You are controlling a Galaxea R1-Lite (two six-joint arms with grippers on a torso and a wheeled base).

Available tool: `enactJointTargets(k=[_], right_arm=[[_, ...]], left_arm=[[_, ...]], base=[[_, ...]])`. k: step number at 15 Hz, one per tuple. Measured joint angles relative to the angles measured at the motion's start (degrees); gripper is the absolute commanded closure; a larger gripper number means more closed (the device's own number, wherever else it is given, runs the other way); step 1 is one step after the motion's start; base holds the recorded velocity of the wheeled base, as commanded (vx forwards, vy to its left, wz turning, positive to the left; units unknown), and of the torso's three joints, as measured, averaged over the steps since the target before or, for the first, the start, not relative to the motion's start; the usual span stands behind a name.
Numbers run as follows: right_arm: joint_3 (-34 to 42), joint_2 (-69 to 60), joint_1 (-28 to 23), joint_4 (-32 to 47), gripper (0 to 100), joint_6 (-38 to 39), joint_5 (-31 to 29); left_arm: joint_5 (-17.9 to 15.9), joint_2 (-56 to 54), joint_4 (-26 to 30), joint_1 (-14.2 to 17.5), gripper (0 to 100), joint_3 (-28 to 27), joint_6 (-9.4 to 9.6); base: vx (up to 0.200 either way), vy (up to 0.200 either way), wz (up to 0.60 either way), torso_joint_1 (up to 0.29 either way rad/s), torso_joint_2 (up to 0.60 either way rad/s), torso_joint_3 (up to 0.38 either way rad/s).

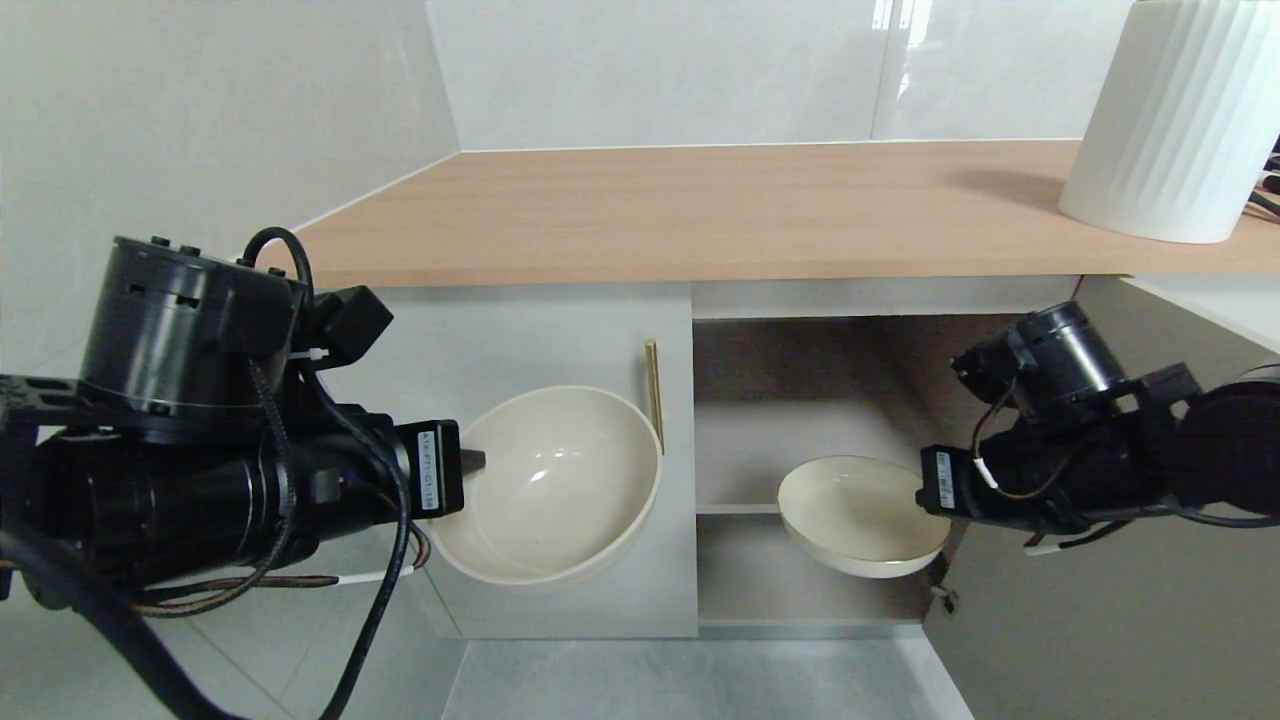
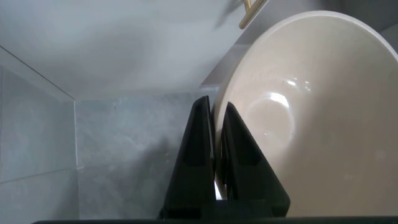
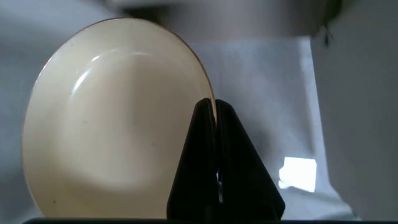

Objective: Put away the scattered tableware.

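Note:
A large cream bowl [image 1: 555,485] hangs in the air in front of the closed left cabinet door, tilted toward me. My left gripper [image 1: 470,462] is shut on its rim; in the left wrist view the black fingers [image 2: 214,134] pinch the edge of the bowl [image 2: 311,118]. A smaller cream plate [image 1: 862,515] with a thin dark rim is held at the mouth of the open right cabinet compartment. My right gripper [image 1: 925,490] is shut on its edge, seen up close as the gripper [image 3: 215,124] clamping the plate [image 3: 112,118].
The wooden countertop [image 1: 700,210] runs above the cabinet, with a tall white ribbed container [image 1: 1170,120] at its right end. A gold handle [image 1: 653,395] runs down the closed door. The open compartment has a shelf [image 1: 735,508]; the opened door [image 1: 1150,640] stands at the right.

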Motion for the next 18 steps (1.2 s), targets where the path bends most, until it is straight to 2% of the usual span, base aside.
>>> enactJointTargets(k=[3,5,12,15,18], right_arm=[[-1.63,11.69,-1.01,-13.48,100,-0.11,-1.72],[-4.78,19.32,-1.82,-18.59,100,-0.22,-4.38],[-22.03,36.24,-5.34,-19.77,100,-0.94,-12.84],[-26.55,40.83,-6.45,-19.8,100,-1.51,-16.37],[-29.7,43.41,-7.61,-19.88,100,-1.28,-17.04]], left_arm=[[-0.02,0.04,0.02,0.32,100,-0.05,0.13],[0.0,0.1,0.0,0.4,100,-0.11,0.13],[0.0,0.52,-0.04,0.44,100,-0.13,0.13],[0.0,0.95,-0.04,0.44,100,-0.13,0.13],[-0.02,1.35,-0.06,0.41,100,-0.13,0.13]], base=[[0.0,0.0,0.0,0.0,0.0,0.0],[0.0,0.0,0.0,0.0,0.0,0.0],[0.0,0.0,0.0,0.0,0.0,0.0],[0.0,0.0,0.0,0.0,0.0,0.0],[0.0,0.0,0.0,0.0,0.0,0.0]])
